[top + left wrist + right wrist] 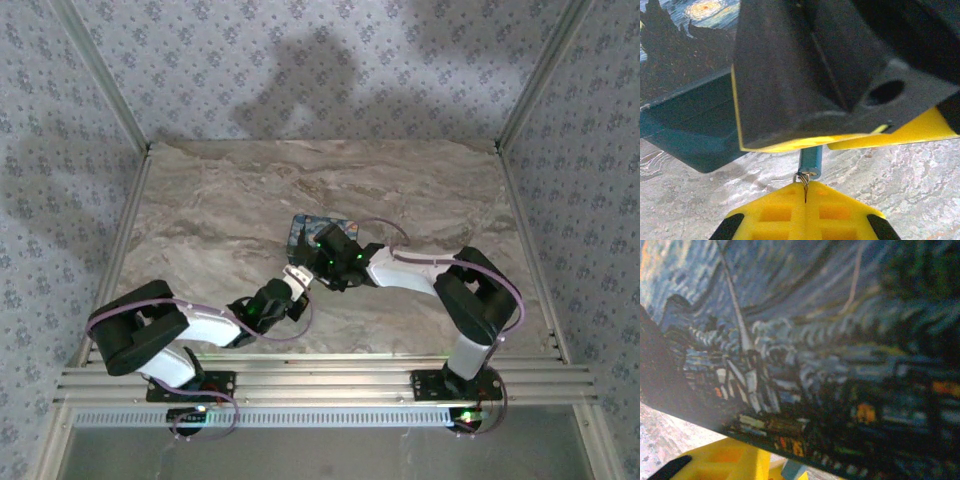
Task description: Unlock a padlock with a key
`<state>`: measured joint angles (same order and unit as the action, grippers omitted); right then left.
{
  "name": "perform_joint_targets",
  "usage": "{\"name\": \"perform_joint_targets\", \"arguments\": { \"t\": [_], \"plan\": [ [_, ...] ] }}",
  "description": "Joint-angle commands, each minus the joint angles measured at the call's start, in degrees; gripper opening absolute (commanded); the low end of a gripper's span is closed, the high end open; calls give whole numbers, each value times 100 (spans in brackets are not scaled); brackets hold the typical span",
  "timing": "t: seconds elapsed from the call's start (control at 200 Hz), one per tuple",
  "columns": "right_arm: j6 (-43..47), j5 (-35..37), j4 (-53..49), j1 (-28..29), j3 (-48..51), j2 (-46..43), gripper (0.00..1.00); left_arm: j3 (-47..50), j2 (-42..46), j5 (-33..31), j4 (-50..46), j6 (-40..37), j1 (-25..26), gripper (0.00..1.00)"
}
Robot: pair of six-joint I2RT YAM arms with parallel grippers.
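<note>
Padlock: can't isolate it cleanly. The black-and-yellow block [805, 75] just past the left jaws [805, 189] is the right gripper. No shackle in sight. The gripper sits in the tight cluster at the near edge of the blue box [318, 230], mid-tabletop [200, 220].

Risks, my read:
- Left jaws are fully closed on a thin bit of wire [802, 179] at the tips. A blue-grey stub [810, 160] runs from there up to the right gripper and is probably the key. The pinch is tiny, so any side load makes the stub pivot or slip out.
- Right jaws [315, 252]: partly open and closing; can't tell whether they hold anything. The right wrist view is box artwork at point-blank range, with one yellow finger [730, 460] at the bottom. An off-centre bite shoves stub or box and wrecks alignment.
- Both arms crowd one spot, so a finger-to-finger clash is plausible.
- Box looks unrestrained; a nudge slides it.

Relative position: right gripper directly beyond the left tips, meeting the stub's far end.
</note>
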<state>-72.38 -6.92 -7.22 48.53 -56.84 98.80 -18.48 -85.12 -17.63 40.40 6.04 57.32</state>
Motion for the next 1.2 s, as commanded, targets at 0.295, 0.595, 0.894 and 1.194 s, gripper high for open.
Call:
{"name": "perform_joint_targets", "arguments": {
  "t": [0.295, 0.595, 0.894, 1.194],
  "plan": [
    [-17, -116, -279, 159, -100, 61, 7, -165, 178, -157, -14, -97, 86, 0],
    [257, 17, -326, 100, 71, -256, 0, -164, 512, -68, -309, 243, 61, 10],
    [2038, -475, -616, -323, 155, -559, 0, 12, 1023, 346, -651, 923, -218, 40],
    [3479, -1002, -749, -902, 495, -1241, 0, 222, 2075, 572, -1395, 1378, -554, 42]
  ]
}}
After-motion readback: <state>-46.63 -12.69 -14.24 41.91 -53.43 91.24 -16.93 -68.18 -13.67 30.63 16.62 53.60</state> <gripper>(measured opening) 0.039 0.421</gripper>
